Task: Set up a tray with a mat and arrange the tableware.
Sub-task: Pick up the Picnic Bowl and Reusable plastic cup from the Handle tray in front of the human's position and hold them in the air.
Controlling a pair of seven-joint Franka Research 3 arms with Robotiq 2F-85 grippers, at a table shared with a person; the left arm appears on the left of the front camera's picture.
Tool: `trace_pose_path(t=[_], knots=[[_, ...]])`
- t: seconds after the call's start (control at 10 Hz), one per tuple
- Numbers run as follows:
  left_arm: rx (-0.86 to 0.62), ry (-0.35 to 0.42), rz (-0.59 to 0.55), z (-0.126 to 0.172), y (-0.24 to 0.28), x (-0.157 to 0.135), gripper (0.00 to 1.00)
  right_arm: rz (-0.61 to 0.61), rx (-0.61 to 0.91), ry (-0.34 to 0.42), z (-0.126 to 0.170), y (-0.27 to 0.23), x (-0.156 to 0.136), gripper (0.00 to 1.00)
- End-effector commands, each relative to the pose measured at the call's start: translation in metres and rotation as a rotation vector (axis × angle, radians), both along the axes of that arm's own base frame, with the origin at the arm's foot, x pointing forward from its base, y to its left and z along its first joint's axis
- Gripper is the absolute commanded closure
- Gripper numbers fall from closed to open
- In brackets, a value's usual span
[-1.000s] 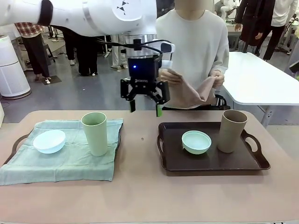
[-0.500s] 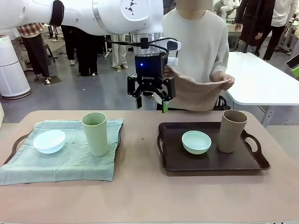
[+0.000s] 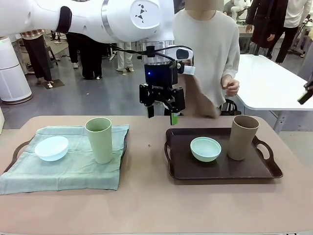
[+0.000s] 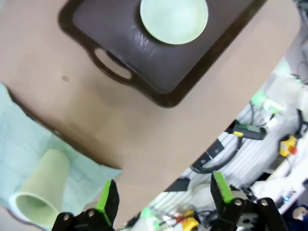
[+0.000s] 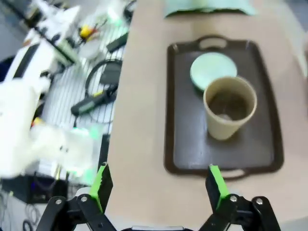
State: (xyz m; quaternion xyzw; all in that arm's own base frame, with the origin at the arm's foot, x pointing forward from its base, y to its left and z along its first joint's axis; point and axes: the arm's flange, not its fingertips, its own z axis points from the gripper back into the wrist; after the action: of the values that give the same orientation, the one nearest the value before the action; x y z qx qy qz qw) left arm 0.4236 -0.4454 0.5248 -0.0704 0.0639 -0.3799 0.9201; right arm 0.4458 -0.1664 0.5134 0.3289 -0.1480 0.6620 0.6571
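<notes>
Since one setting looks complete and the other does not, the table (image 3: 146,205) reads as two halves. On the robot's left, a tray (image 3: 18,148) carries a pale green mat (image 3: 73,171), with the sage green cup (image 3: 99,139) upright just beside the pale blue bowl (image 3: 51,148); this is likely the pattern for the other side. The dark tray (image 3: 220,172) on the right has no mat. Its tan cup (image 3: 242,137) and mint bowl (image 3: 205,149) sit straight on the bare surface, so I judge they must come off before a mat goes under. Beyond it the person holds a tan cloth (image 3: 198,98), blurred, probably that mat. The left gripper (image 3: 162,115) hangs above the table's far edge near the cloth, jaws spread and empty, seemingly placed to receive it. The right gripper (image 5: 159,185), likewise spread and empty, hovers high, looking down on the dark tray.
</notes>
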Motion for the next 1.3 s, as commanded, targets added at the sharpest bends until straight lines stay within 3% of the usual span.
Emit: trace_pose_path(t=[0.0, 0.3, 0.5, 0.7, 0.8, 0.9, 1.0, 1.2], knots=[[-0.031, -0.117, -0.028, -0.017, 0.011, 0.007, 0.00, 0.085, -0.056, -0.046, 0.004, -0.018, 0.027, 0.00], [-0.111, -0.157, -0.010, -0.049, -0.001, 0.037, 0.00, -0.121, 0.071, -0.181, -0.030, -0.004, 0.046, 0.00], [-0.179, -0.198, 0.024, -0.061, -0.020, 0.053, 0.00, -0.131, 0.098, -0.193, -0.048, 0.002, 0.057, 0.00], [-0.176, -0.304, 0.065, -0.081, -0.047, 0.069, 0.00, -0.174, 0.079, -0.169, -0.063, 0.005, 0.067, 0.00], [-0.152, -0.380, 0.108, -0.086, -0.059, 0.069, 0.00, -0.192, 0.079, -0.162, -0.067, 0.006, 0.068, 0.00], [-0.115, -0.404, 0.203, -0.090, -0.066, 0.067, 0.00, -0.222, 0.072, -0.156, -0.070, 0.004, 0.068, 0.00], [-0.202, -0.290, 0.056, -0.083, -0.044, 0.069, 0.00, -0.145, 0.076, -0.173, -0.064, 0.003, 0.067, 0.00], [-0.202, -0.290, 0.056, -0.083, -0.044, 0.069, 0.00, -0.145, 0.076, -0.173, -0.064, 0.003, 0.067, 0.00]])
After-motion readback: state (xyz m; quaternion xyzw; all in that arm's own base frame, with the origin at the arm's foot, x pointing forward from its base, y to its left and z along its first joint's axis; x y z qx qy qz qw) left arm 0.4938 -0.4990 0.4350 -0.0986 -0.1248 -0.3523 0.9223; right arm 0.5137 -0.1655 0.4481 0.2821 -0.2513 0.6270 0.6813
